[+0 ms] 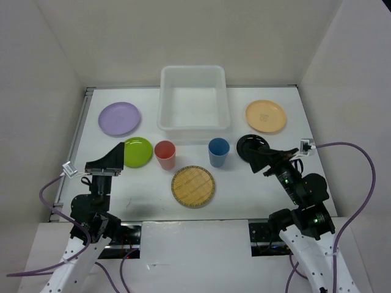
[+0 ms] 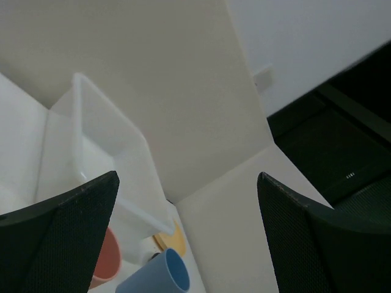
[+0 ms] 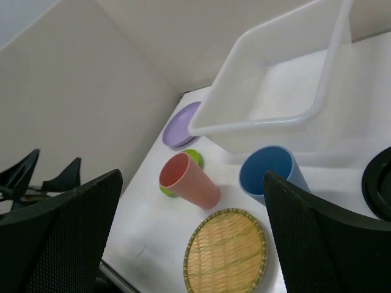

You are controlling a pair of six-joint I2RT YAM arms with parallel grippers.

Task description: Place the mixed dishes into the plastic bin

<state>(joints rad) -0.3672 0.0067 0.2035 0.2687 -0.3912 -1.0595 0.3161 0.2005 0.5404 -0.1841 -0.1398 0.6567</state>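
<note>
The plastic bin (image 1: 164,107) stands at the back centre with nothing in it. On the table lie a lilac plate (image 1: 119,118), an orange plate (image 1: 266,116), a lime green plate (image 1: 139,152) and a woven tan plate (image 1: 193,186). A red cup (image 1: 165,154) and a blue cup (image 1: 219,151) stand upright in front of the bin. My left gripper (image 1: 117,157) hangs open at the lime plate's left edge. My right gripper (image 1: 255,157) is open over a black plate (image 1: 249,143) and partly hides it. Both wrist views show wide, empty jaws (image 2: 188,177) (image 3: 192,177).
White walls close in the table at the back and both sides. A metal rail (image 1: 78,131) runs along the left edge. Purple cables (image 1: 354,183) loop beside both arms. In the right wrist view the bin (image 3: 263,125) sits behind the cups.
</note>
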